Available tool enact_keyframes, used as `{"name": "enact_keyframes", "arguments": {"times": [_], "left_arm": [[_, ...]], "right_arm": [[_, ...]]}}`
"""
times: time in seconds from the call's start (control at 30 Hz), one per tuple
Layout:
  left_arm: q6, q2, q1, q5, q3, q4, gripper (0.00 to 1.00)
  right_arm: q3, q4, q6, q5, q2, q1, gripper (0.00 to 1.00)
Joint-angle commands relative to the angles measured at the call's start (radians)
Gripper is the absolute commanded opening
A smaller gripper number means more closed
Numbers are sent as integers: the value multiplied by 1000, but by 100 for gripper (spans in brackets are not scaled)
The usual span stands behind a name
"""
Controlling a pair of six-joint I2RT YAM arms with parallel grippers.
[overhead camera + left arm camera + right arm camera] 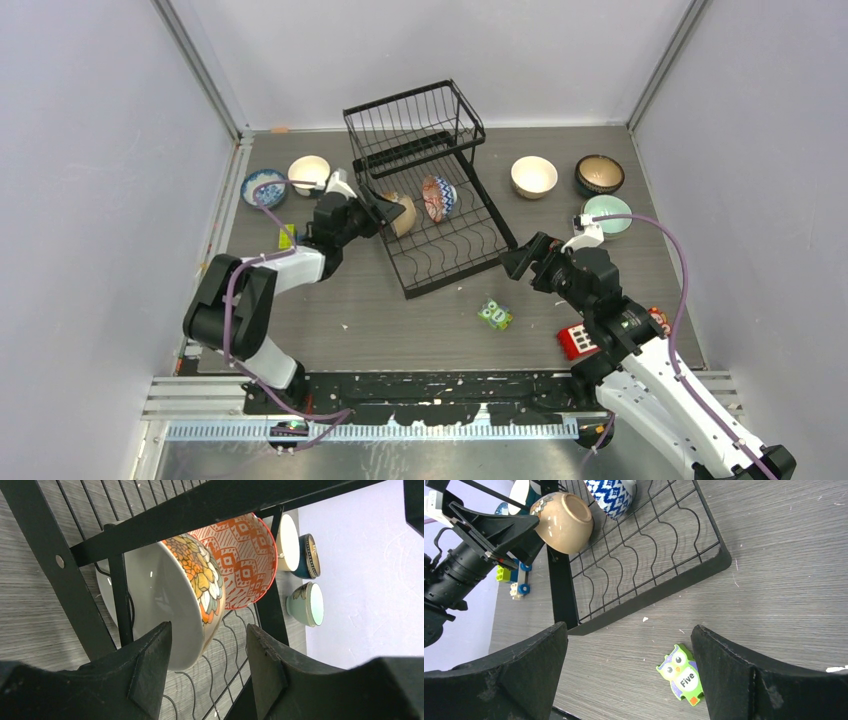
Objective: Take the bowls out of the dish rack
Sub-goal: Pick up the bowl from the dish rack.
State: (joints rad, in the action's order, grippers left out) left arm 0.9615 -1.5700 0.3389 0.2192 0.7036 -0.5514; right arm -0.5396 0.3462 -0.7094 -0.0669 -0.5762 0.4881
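The black wire dish rack (415, 125) stands mid-table. Two bowls lean on edge in its lower tray (227, 645): a tan flower-patterned bowl (403, 213) (170, 600) (566, 522) and a red-patterned bowl (438, 198) (240, 555) whose outside is blue and white (610, 495). My left gripper (383, 212) (207, 645) is open at the tan bowl, whose lower edge lies between the fingers close to the left one, with a gap to the right one. My right gripper (520, 262) (629, 650) hangs wide open over the table by the rack's front corner, holding nothing.
Left of the rack sit a blue-patterned bowl (264, 187) and a cream bowl (309, 174). On the right are a cream bowl (533, 177), a dark bowl (599, 174) and a mint bowl (607, 214). A green owl toy (494, 314) (681, 676), a red block (577, 340) and a green block (287, 237) lie nearby.
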Motion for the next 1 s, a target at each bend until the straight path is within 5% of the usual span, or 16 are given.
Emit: {"name": "enact_keyframes", "arguments": {"times": [0.0,0.97], "left_arm": [[-6,-15,-5,20,30,-76,57],[40,-137,-38,133,6,-303,50]], "right_arm": [[-16,-8,21,-13,4,4,96],[-26,21,34,-20,18,2,96]]}}
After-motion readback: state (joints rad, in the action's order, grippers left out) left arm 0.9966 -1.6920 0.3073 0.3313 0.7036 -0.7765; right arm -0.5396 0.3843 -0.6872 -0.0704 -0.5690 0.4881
